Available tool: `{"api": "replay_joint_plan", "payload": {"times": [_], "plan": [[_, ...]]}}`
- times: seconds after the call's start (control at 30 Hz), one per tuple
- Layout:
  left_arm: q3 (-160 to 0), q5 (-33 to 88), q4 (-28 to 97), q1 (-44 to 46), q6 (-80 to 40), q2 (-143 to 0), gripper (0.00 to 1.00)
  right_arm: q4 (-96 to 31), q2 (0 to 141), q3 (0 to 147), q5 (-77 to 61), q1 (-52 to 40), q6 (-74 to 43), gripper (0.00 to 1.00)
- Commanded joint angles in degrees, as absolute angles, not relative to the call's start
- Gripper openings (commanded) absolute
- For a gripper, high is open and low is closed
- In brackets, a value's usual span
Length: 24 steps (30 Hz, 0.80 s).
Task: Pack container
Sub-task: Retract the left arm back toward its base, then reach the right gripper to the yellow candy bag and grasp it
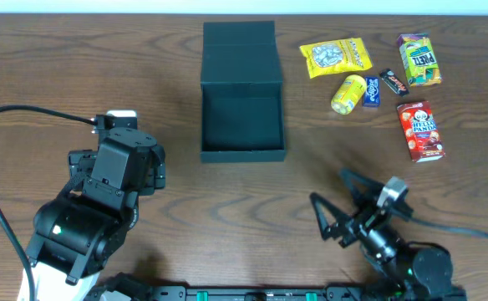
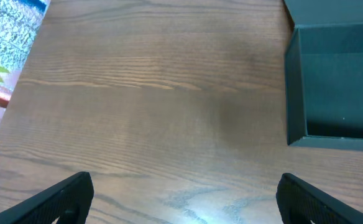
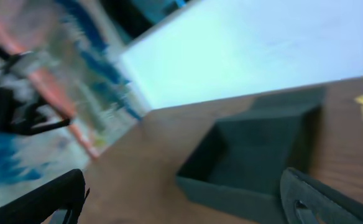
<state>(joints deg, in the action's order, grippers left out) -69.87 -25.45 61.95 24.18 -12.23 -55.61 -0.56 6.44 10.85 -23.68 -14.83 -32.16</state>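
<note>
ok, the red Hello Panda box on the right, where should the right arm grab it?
Grip the red Hello Panda box across its two long edges, mid-length, coming straight down. It lies flat, long axis running roughly away from the robot, with bare table on both long sides. The open right gripper is nearest.

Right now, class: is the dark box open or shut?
Open: the box has its flap lid folded back flat, and its bare inside shows.
</note>
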Motion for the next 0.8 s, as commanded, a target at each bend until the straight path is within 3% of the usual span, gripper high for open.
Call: {"api": "replay_joint_plan", "payload": {"times": [0.0,0.27,0.4,0.57,0.77], "plan": [[-70.2,-25.5,62.2,24.0,-12.9,-55.8,0.95,-0.4,14.2,16.3,-21.5,-11.2,-29.3,0.99],[-70.2,-25.4,62.2,24.0,-12.9,-55.8,0.95,-1.0,44.6,35.6,-29.4,-3.2,-16.4,0.99],[-70.2,-25.5,62.2,24.0,-12.9,-55.8,0.95,0.9,54.8,41.6,-31.1,-1.9,-16.6,0.99],[-70.2,-25.4,62.2,24.0,-12.9,-55.8,0.95,15.4,63.6,42.8,-28.4,-1.8,-15.4,0.99],[-70.2,-25.4,62.2,24.0,-12.9,-55.8,0.95,12.8,80.2,56.2,-25.9,-1.8,-15.6,0.99]]}}
